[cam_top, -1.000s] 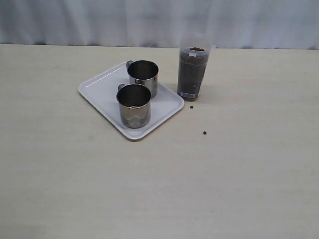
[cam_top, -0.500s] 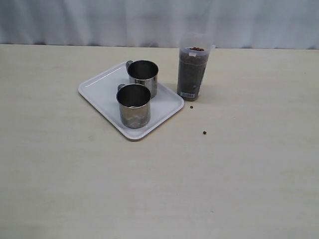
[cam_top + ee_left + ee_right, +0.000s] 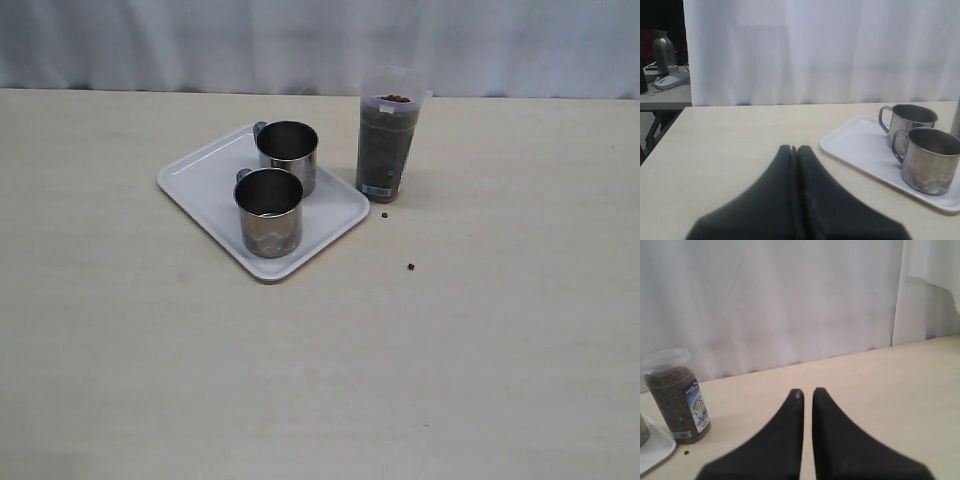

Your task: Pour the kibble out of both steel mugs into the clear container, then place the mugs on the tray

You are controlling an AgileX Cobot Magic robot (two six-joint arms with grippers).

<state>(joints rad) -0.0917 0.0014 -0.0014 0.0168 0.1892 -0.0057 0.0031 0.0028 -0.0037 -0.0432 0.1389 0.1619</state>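
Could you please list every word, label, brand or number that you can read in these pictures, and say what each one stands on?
Label on the clear container, right wrist view: blue and white print, lettering too blurred to read.
The same label in the exterior view: too small to read.
Steel mugs and tray: no text visible.
Nothing can be quoted.

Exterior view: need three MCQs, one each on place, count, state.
1. The steel mugs stand: A) on the tray B) beside the tray C) stacked together.
2. Steel mugs in view: A) one B) two C) three.
3. The clear container is: A) empty B) tipped over C) upright, nearly full of kibble.
Answers: 1 A, both sit within the tray's rim; 2 B, one stands in front of the other; 3 C, brown pellets reach close to its top.
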